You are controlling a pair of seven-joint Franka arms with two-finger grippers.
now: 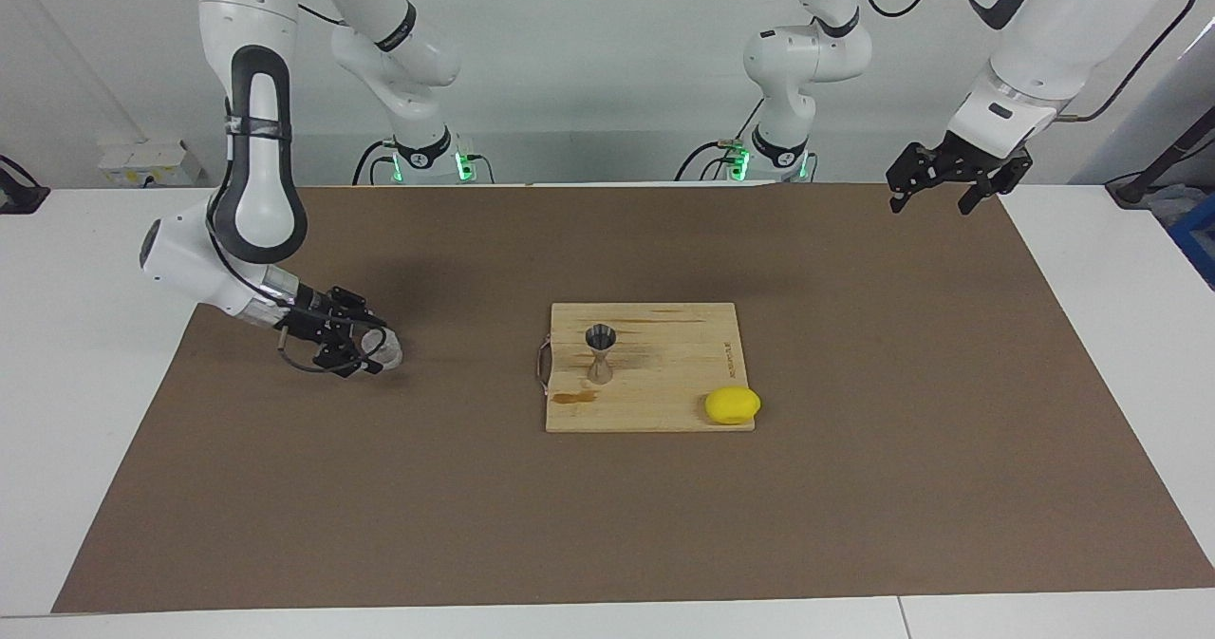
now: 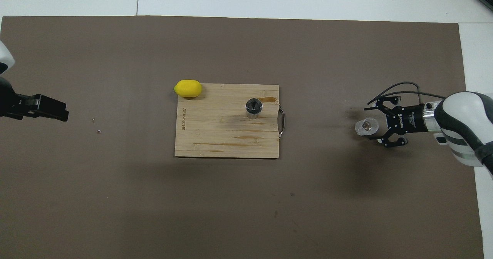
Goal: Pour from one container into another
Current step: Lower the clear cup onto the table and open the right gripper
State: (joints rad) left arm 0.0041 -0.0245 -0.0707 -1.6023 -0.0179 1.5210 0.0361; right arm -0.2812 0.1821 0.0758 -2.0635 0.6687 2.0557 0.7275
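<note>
Right gripper (image 2: 375, 127) spread wide, holding nothing, just beside clear cup (image 2: 366, 126) on tabletop mat. Back off level, avoid nudging cup. Left gripper (image 1: 935, 188) open, empty, waiting.

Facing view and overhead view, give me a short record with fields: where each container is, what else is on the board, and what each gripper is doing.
clear cup: on the brown mat, toward the right arm's end, off the board
steel jigger: upright on the wooden cutting board
lemon: on a board corner
right gripper: open, low beside the cup, not gripping it
left gripper: open, waiting above the mat's edge
</note>
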